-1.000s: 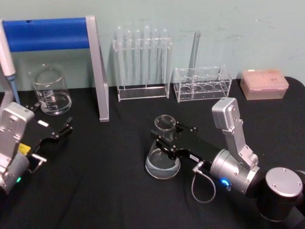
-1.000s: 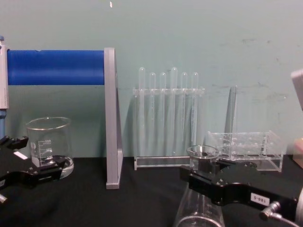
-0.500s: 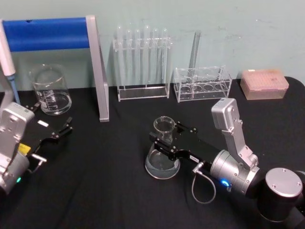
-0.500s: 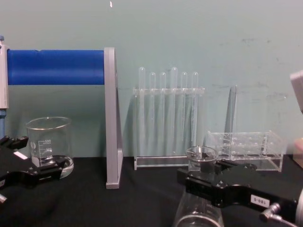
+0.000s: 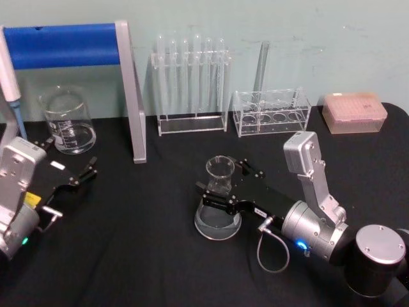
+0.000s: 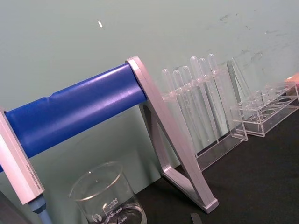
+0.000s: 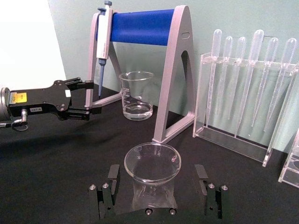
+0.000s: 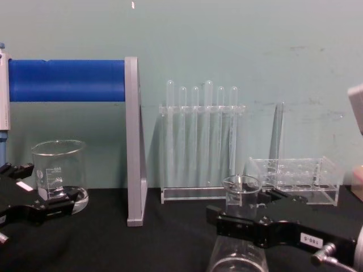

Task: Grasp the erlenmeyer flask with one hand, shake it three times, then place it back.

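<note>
The erlenmeyer flask [image 5: 218, 206] stands upright on the black worktop [image 5: 147, 256], near the middle and in front of the test-tube racks. The right gripper [image 5: 220, 187] reaches in from the right at neck height, its fingers [image 7: 106, 190] spread wide on either side of the neck with a clear gap, holding nothing. The left gripper [image 5: 80, 171] rests open and empty at the left, just in front of the beaker [image 5: 67, 120] beneath the blue-barred stand [image 5: 131, 89].
</note>
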Action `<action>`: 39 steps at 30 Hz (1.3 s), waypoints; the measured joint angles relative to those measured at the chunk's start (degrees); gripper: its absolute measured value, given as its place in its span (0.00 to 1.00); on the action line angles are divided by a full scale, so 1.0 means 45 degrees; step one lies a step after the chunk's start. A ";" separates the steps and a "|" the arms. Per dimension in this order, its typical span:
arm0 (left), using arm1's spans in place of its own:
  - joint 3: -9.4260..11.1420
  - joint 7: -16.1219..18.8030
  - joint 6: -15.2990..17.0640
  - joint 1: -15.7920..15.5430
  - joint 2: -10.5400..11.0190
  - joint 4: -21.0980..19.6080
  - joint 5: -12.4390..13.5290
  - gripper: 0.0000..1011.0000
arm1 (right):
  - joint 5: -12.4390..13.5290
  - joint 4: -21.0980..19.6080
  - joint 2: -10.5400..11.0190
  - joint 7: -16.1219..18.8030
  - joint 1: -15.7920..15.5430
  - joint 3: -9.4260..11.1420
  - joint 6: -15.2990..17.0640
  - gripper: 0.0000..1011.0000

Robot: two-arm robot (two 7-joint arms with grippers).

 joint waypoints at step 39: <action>0.0000 0.0000 0.0000 -0.0001 0.0000 0.0000 0.0001 0.99 | 0.1409 -0.2897 0.3053 0.0863 -0.2250 0.1298 0.0055 0.99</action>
